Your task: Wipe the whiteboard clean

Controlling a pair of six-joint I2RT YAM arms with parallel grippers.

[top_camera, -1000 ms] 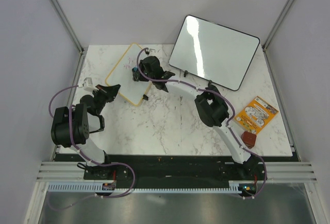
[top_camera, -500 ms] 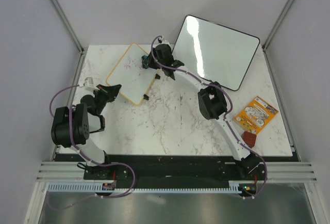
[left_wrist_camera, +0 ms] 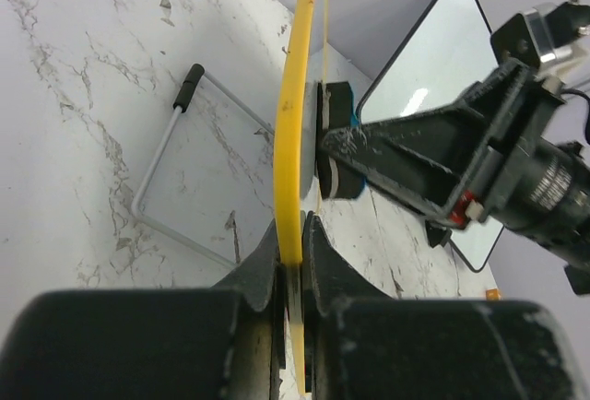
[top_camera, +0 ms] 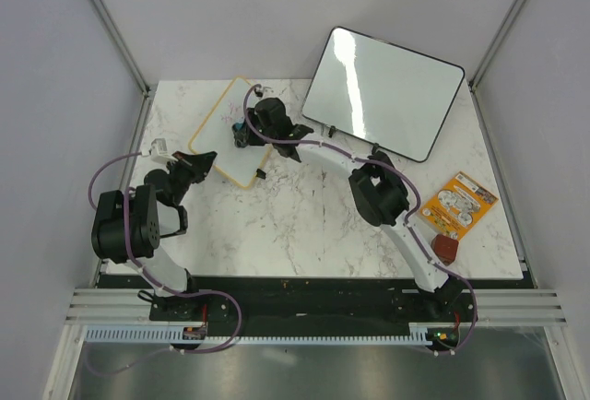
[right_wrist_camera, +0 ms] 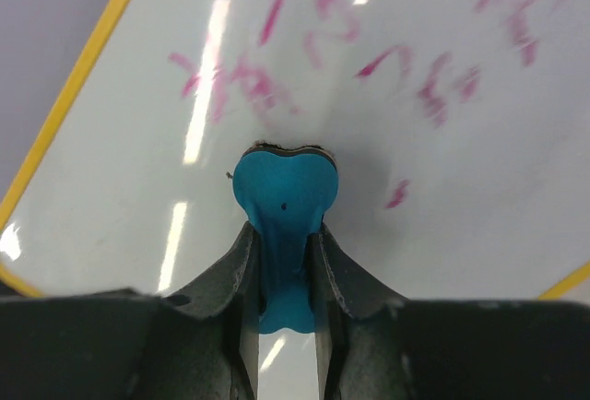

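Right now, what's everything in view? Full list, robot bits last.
whiteboard: 1, white with yellow frame and pink marks, far left of the table, raised on edge
eraser: 1, blue, pressed on the whiteboard face
wire stand: 1, grey with a black tip, lying on the table beside the whiteboard
black-framed board: 1, glossy and blank, far right
orange packet: 1, right edge of the table
dark red object: 1, small, just nearer than the packet; cannot tell what it is
table: 1, white marble
left gripper: 1, black, clamped on the whiteboard's yellow edge
right gripper: 1, black, holding the eraser
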